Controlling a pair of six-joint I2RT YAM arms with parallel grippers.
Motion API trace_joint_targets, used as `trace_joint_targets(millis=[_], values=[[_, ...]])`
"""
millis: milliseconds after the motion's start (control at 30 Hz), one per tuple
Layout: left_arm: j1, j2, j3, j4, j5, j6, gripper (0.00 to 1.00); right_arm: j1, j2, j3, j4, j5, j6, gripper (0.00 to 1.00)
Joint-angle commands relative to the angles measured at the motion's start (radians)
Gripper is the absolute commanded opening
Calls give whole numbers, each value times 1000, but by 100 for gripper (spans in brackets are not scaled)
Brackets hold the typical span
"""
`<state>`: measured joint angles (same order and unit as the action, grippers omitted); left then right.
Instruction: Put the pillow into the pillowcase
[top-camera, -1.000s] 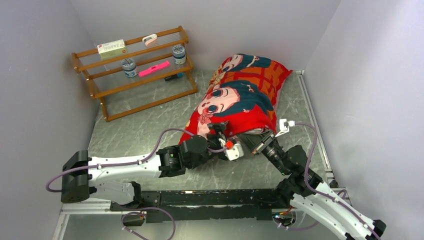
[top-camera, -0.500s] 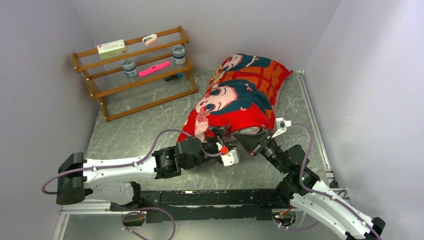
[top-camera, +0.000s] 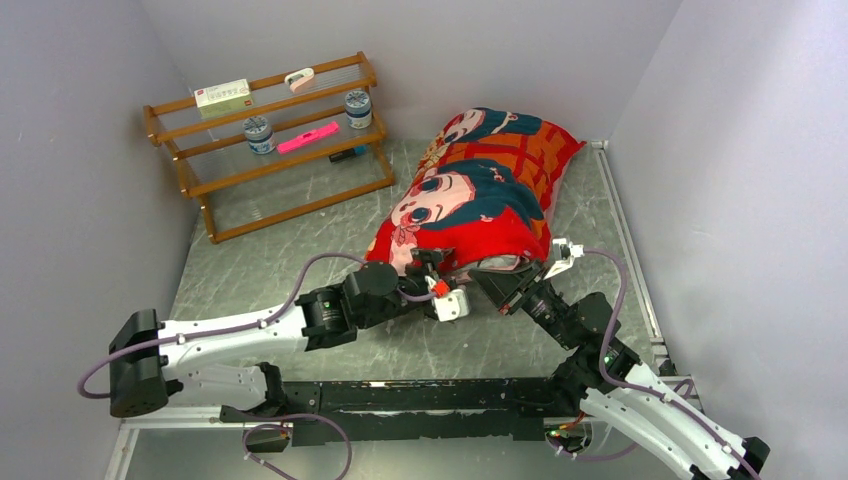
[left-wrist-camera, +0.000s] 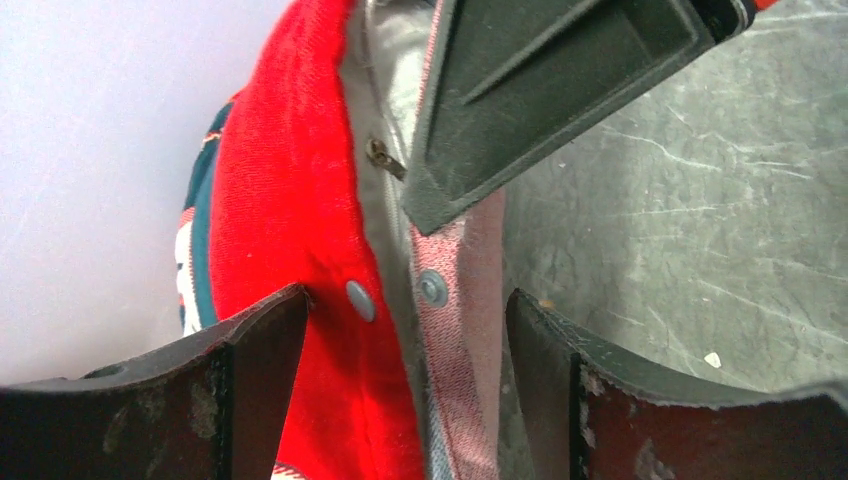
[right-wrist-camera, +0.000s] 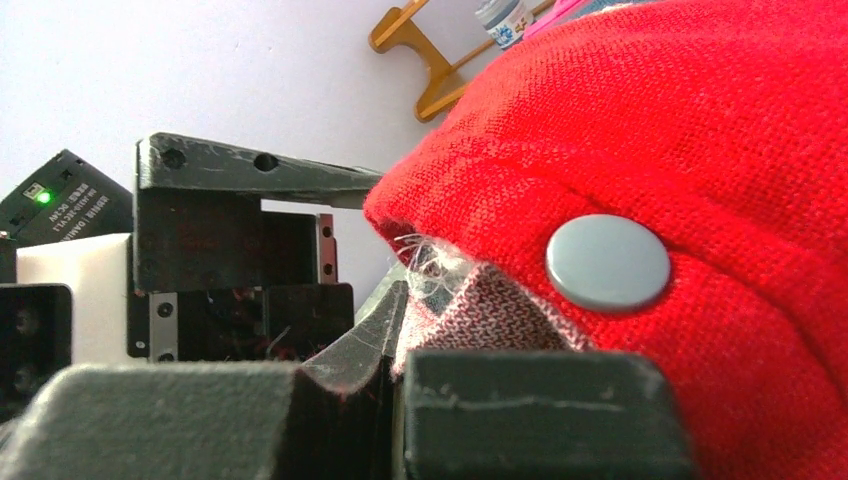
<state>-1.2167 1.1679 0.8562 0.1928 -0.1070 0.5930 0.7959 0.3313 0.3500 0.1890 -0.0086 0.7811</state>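
- The pillow (left-wrist-camera: 392, 80) is almost all inside. From my left wrist I see only a pale strip of it in the mouth, between the red top layer and the pink under-hem.
- The pillowcase (top-camera: 480, 190) lies stuffed and plump on the tabletop (top-camera: 280, 270), running from near my claws out toward the far right corner, with its open end facing me.
- My right claw (right-wrist-camera: 400, 335) is pinched tight on the pink under-hem, just below a grey snap (right-wrist-camera: 607, 263). It has only a thin edge of cloth, so I judge a tug could pull it free.
- My left claw (left-wrist-camera: 405, 320) stands wide open and holds nothing. It straddles the mouth, with two snaps (left-wrist-camera: 360, 299) between its fingers.
- If I bite here, I risk catching both layers and the pillow, which would pin the mouth instead of closing it over the filling.
- My claws sit very near each other, and the right one's finger fills the top of my left wrist view. A careless move could knock them together and break the right claw's hold.
- The wooden rack (top-camera: 270, 130) stands well apart, so it is not in the way.
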Motion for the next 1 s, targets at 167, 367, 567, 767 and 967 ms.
trace_joint_targets(millis=[167,367,567,767,967], values=[[6,68,83,-1,26,23,72,2,-20,45,187,-25,-2,0],[14,65,69,33,1,25,56,2,-7,58,172,-34,-12,0],[22,66,75,22,5,16,23,2,2,48,167,-8,-10,0],[24,57,71,14,-8,17,6,2,-12,35,155,35,-17,0],[24,32,54,28,-33,1,5,2,-41,7,158,73,-18,0]])
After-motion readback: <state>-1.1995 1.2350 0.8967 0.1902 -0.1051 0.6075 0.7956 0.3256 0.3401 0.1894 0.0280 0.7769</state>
